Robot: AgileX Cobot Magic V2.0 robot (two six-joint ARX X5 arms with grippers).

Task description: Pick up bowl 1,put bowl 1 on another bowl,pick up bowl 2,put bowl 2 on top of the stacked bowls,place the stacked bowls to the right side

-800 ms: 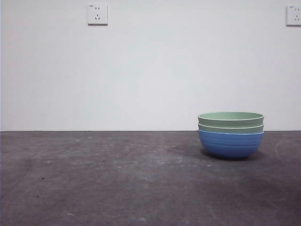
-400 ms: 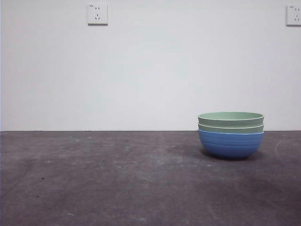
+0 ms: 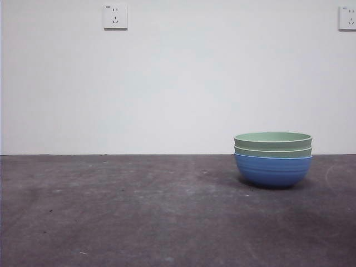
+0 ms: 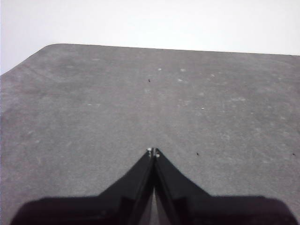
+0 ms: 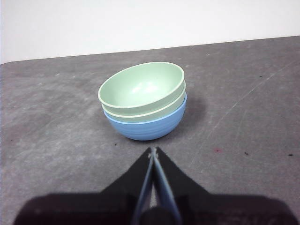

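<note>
Standing right of centre on the counter, the stacked bowls number three: two green nested in one blue. Right hand nearby and left hand both clenched, empty.

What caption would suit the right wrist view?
Shut right gripper faces the stacked bowls, two green nested in one blue.
</note>
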